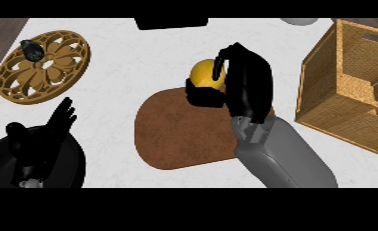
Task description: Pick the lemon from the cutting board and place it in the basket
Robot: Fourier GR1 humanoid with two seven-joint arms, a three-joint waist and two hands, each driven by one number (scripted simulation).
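Observation:
A yellow lemon (204,72) sits at the far edge of the brown cutting board (177,135), in the middle of the view. My right hand (247,82) is curled round the lemon, its fingers over the top and right side and the thumb at the near side, so much of the fruit is hidden. The woven basket (325,82) stands to the right of the board, tilted in the view, with its opening facing up. At the lower left my left hand (55,120) rests open, fingers pointing up.
A round carved wooden trivet (44,67) lies at the far left with a small dark object (31,49) on its rim. A black box (171,23) sits at the back edge, a pale object (299,21) at the back right.

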